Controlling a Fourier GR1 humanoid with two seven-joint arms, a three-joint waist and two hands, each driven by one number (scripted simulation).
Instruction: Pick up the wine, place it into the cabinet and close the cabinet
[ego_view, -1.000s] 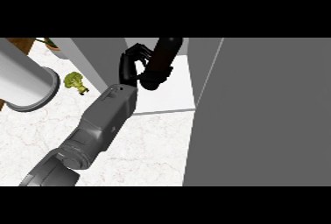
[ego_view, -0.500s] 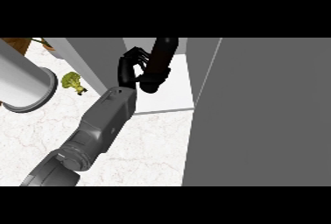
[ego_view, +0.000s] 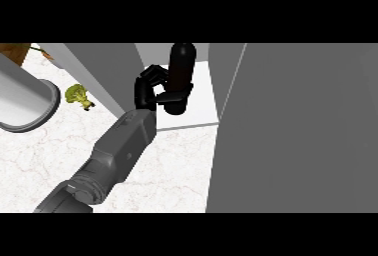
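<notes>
Robot hand (ego_view: 150, 90) curled – gripping wine (ego_view: 179, 75).

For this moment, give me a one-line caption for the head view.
Hand holds the dark wine bottle inside the open cabinet.

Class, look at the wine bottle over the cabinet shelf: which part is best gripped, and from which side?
Grip the wine bottle around its wide lower body, coming from its left, as the left robot hand does now. The bottle stands nearly upright, its round sides exposed there, and the grey cabinet door blocks the right side.
</notes>
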